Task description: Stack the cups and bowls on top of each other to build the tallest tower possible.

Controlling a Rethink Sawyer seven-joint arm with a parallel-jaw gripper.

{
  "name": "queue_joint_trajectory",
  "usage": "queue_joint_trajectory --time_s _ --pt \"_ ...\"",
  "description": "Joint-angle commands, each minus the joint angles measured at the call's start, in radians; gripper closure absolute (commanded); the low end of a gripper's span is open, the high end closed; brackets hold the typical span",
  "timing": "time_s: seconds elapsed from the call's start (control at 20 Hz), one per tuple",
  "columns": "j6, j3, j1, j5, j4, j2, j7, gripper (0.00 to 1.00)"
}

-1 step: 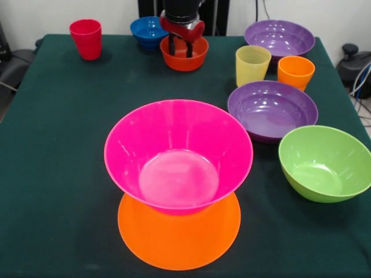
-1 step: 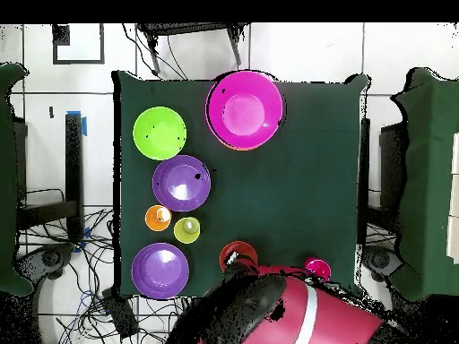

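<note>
Gripper (image 1: 181, 47) down in small red-orange bowl (image 1: 184, 59) at table's far edge beside blue bowl (image 1: 147, 29), fingers wide apart inside rim, nothing lifted. Close squarely on rim, lift straight, carry to pink bowl (image 1: 178, 152) on upturned orange bowl (image 1: 179, 237)

The tabletop (image 1: 58, 174) is covered in dark green cloth, matt and faintly napped. The hot pink bowl (image 1: 178, 152) and the lime green bowl (image 1: 324, 162) look like smooth, glossy plastic with bright highlights. The pale yellow cup (image 1: 253, 65) is translucent plastic. The near purple bowl (image 1: 272, 110) shines wetly, mirror-smooth.
</note>
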Motion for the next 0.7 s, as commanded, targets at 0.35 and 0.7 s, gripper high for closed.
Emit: queue_joint_trajectory --time_s 0.35,0.7 --pt "0.188 0.169 -0.133 -0.121 -0.426 -0.01 -0.18 0.0" --pt "0.319 0.284 -0.223 -0.193 -0.481 -0.031 -0.267 0.0"
